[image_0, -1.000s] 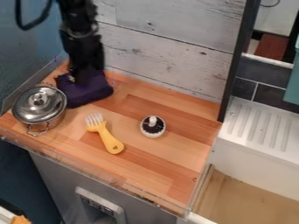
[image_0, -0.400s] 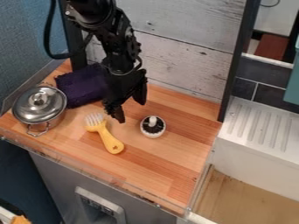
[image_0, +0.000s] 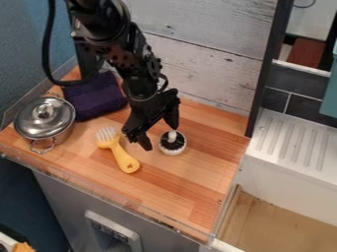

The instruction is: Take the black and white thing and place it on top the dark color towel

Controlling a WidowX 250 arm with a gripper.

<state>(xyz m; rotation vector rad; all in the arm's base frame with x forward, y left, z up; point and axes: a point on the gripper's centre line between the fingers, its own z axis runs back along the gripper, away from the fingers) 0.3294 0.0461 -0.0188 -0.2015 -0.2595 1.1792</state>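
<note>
At the frame's centre, the gripper (image_0: 157, 133) hangs with fingers spread and empty beside the round black-and-white piece (image_0: 176, 146), probably light and rigid, best pinched by its slick white knob (image_0: 172, 134).

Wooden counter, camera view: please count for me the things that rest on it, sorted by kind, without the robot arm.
Lidded metal pot: 1
Dark purple towel: 1
Yellow-handled utensil: 1
Round black and white thing: 1
Total: 4
</note>
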